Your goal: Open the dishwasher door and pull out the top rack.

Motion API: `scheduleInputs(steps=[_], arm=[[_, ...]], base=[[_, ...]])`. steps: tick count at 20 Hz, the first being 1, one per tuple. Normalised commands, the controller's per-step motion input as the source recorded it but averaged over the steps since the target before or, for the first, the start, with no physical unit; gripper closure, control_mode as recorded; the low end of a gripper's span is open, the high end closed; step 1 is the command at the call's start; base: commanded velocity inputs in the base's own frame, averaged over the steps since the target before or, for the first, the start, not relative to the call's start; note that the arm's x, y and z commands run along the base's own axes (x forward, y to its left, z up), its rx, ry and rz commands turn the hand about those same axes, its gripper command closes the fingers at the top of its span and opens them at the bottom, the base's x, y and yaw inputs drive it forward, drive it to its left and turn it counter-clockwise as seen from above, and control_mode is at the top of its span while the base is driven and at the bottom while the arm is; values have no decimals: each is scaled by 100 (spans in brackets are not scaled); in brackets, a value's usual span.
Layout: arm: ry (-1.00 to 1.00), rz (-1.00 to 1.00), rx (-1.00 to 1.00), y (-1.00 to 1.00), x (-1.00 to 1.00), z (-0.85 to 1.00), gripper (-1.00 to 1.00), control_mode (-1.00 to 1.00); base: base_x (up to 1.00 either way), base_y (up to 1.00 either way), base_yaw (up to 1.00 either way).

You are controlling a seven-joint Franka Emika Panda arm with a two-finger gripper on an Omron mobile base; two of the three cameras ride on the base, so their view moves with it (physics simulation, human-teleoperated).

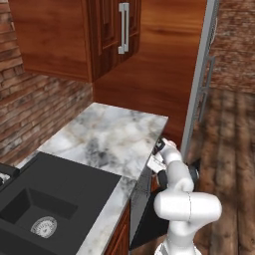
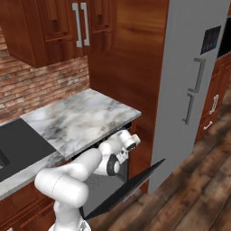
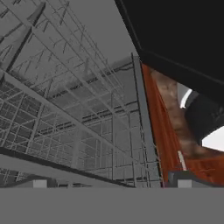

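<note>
top rack: grey wire grid lying closest to the hand camera, spreading over the left and centre of that frame, inside the dishwasher cavity.
dishwasher door: black panel hanging partly open, tilting outward in the lower centre of the right base view; showing as a dark slab at lower centre of the left base view.
gripper: reaching under the counter edge into the opening; finger spread cannot be told.
marble counter: sitting above the opening.
sink: occupying lower left.
fridge: standing at right.
</note>
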Motion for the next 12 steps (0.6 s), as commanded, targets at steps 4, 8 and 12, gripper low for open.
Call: scheduleInputs(steps=[4,8,12], arm=[[-24,6,-34,-68,-9,-37,-100,-100],[-21,4,-35,-63,-12,-30,-100,-100],[-16,2,-38,-56,-9,-30,-100,-100]], base=[[0,0,0],[0,0,0],[0,0,0]])
